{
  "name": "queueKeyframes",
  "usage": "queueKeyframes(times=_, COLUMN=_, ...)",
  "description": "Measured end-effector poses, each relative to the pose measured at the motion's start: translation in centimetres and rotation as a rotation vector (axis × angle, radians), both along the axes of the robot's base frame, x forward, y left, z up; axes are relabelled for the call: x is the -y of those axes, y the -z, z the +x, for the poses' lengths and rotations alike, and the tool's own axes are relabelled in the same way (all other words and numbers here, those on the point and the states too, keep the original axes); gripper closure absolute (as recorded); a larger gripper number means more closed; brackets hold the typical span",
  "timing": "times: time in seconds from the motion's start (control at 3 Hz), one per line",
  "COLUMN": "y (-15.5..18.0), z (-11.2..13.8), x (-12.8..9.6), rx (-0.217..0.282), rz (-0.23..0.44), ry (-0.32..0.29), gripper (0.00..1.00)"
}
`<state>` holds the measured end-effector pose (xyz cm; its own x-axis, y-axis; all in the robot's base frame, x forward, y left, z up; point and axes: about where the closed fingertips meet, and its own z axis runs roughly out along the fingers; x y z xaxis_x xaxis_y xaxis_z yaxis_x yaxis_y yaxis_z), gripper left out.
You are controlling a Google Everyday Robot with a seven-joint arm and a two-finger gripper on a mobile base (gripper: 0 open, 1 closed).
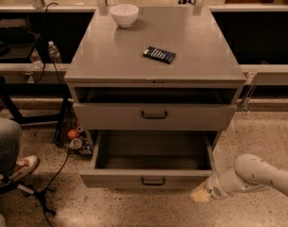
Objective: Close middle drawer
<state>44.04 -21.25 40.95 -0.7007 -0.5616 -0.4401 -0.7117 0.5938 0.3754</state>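
The middle drawer of the grey cabinet stands pulled out, and its deep plain grey interior shows. Its small dark bar handle sits at the centre of the front. The top drawer, with its own dark handle, sits above it and is nearly pushed in. The lowest drawer is hidden beneath the open one. My gripper is low at the right, at the bottom right corner of the middle drawer's front. My white arm reaches in from the right edge.
A white bowl and a flat dark device lie on the cabinet top. A seated person's leg and shoe are at the left. Cables, a bottle and small items lie left of the cabinet.
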Motion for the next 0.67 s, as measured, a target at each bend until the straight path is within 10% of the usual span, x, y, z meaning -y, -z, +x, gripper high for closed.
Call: queueKeyframes(times=0.67, y=1.2, z=3.5, x=-0.4, rx=0.103, rz=0.030, ry=-0.044, gripper=1.00)
